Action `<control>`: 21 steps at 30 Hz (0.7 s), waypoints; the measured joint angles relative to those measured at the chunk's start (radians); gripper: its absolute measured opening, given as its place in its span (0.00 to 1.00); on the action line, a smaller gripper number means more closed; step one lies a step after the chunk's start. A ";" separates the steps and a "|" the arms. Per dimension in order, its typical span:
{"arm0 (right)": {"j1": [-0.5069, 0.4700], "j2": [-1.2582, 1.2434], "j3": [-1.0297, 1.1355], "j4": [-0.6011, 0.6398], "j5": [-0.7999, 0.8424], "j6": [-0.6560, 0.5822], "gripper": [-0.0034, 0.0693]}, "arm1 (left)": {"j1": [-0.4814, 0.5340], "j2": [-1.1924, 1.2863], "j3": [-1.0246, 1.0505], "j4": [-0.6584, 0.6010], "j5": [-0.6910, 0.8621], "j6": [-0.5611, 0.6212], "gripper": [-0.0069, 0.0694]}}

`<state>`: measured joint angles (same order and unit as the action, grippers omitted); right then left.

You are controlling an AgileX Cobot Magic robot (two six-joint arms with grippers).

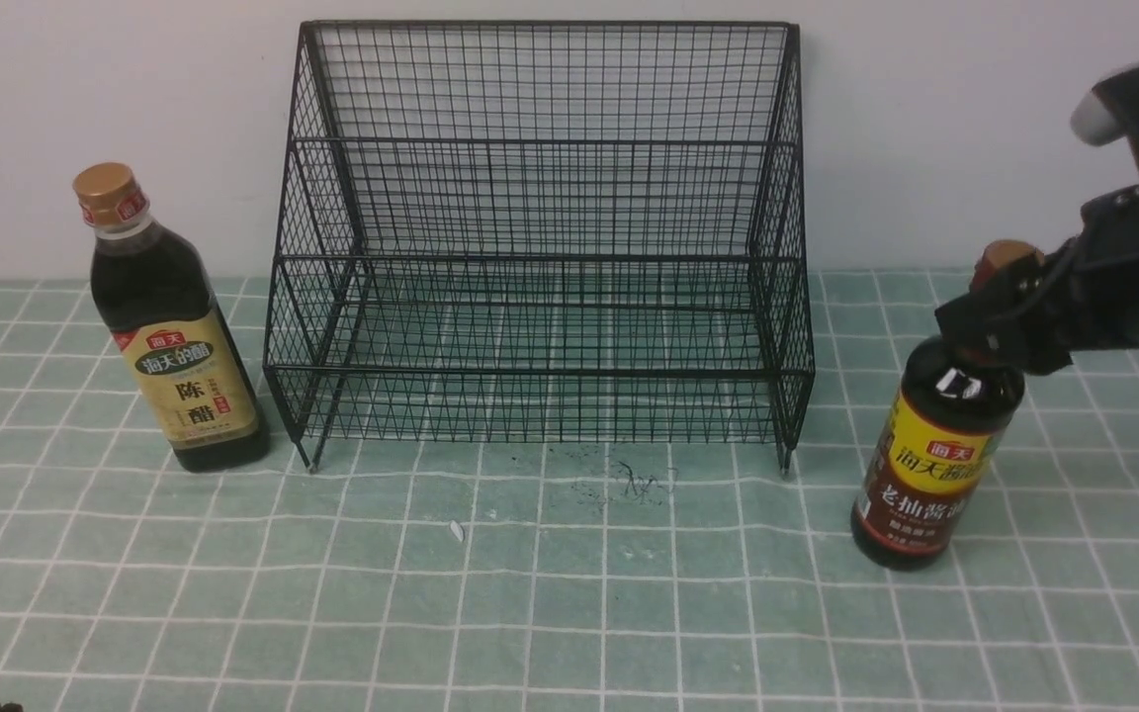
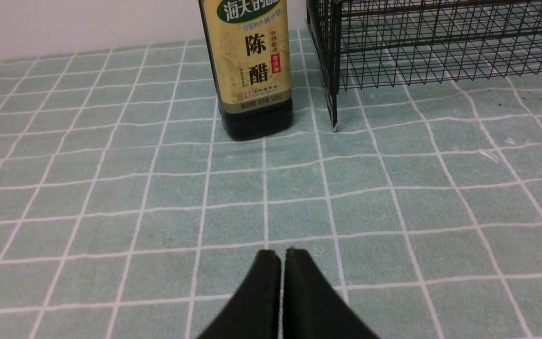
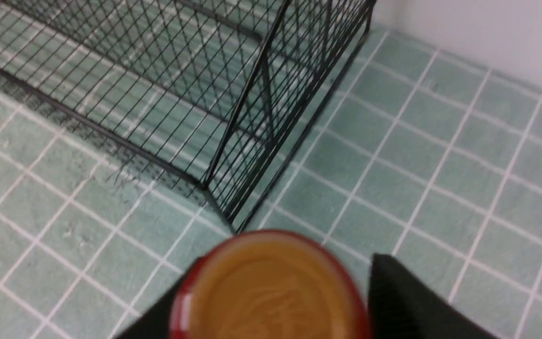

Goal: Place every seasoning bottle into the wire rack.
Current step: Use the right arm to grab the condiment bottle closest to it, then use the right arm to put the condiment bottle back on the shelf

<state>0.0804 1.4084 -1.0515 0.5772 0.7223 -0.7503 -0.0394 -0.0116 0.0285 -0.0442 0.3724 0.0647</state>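
On the pale green checked table (image 1: 569, 593), the big black wire-mesh two-tier rack (image 1: 540, 198) sits at the back against the wall. Both bottles are outside it. Just off its left side stands the broad-shouldered dark-liquid bottle with the gold cap and tan label (image 1: 174, 336), near the rack's front left foot and not touching it as far as I can see. Over on the right, the long-necked dark-liquid bottle with the brown-red cap and yellow-and-red label (image 1: 935, 465) stands on the table, a bit forward of the rack's right corner. The right tool (image 1: 975, 321) is at its neck, one finger each side just under the cap — can't tell whether it's actually squeezing or not. The left tool (image 2: 279, 256) hangs low over the table in front of the gold-capped bottle — fingers pressed together.
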 joint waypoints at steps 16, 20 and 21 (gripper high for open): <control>0.000 -0.019 -0.204 -0.035 0.280 0.007 0.44 | 0.000 0.000 0.000 0.000 0.000 0.000 0.08; 0.026 -0.026 -0.325 0.021 0.335 0.010 0.44 | 0.000 0.000 0.000 0.000 0.000 0.000 0.08; 0.026 -0.026 -0.330 0.021 0.335 0.010 0.44 | 0.000 0.000 0.000 0.000 0.000 0.000 0.08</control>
<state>0.1059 1.3825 -1.3820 0.5980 1.0577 -0.7402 -0.0394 -0.0116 0.0285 -0.0442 0.3724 0.0647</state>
